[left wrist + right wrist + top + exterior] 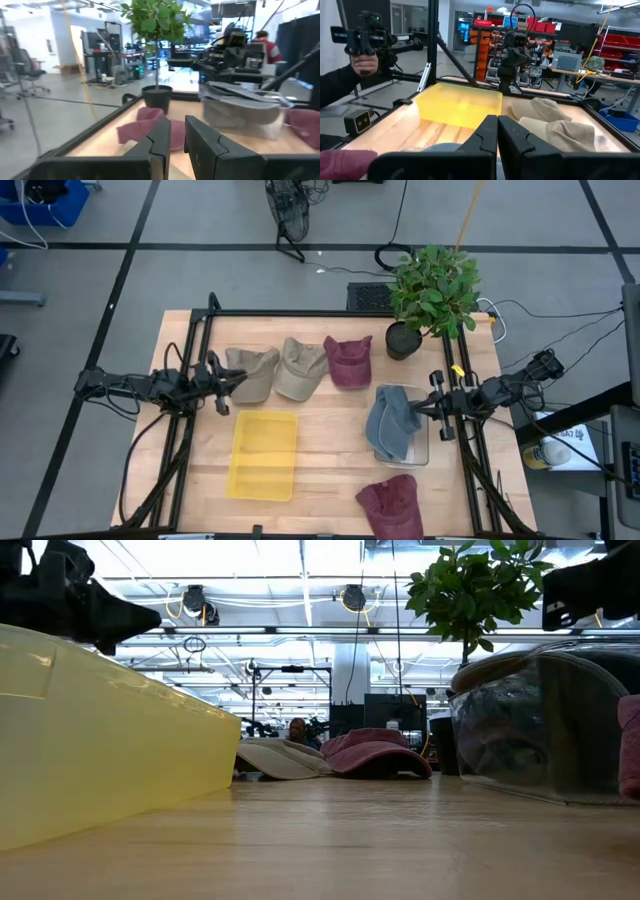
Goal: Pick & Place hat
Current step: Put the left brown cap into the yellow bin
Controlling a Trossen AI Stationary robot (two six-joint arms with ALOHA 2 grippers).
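A grey-blue hat [392, 423] lies in a clear bin [424, 455] at the table's right, draped over its rim. My right gripper [422, 408] hovers shut above that bin's right side and holds nothing; its wrist view shows the hat [445, 147] just below the fingers. My left gripper [232, 384] hangs raised at the table's left beside a tan hat [250, 372], fingers shut to a narrow slit [177, 142], also holding nothing. A beige hat [300, 367] and a maroon hat [348, 360] rest on the table in a row. Another maroon hat [392, 505] lies near the front edge.
An empty yellow bin [263, 455] sits left of centre toward the near edge. A potted plant [430, 295] stands at the far right corner. Black frame bars [300, 313] run along the table's edges. A person's hand [365, 62] holding a device shows beyond the table.
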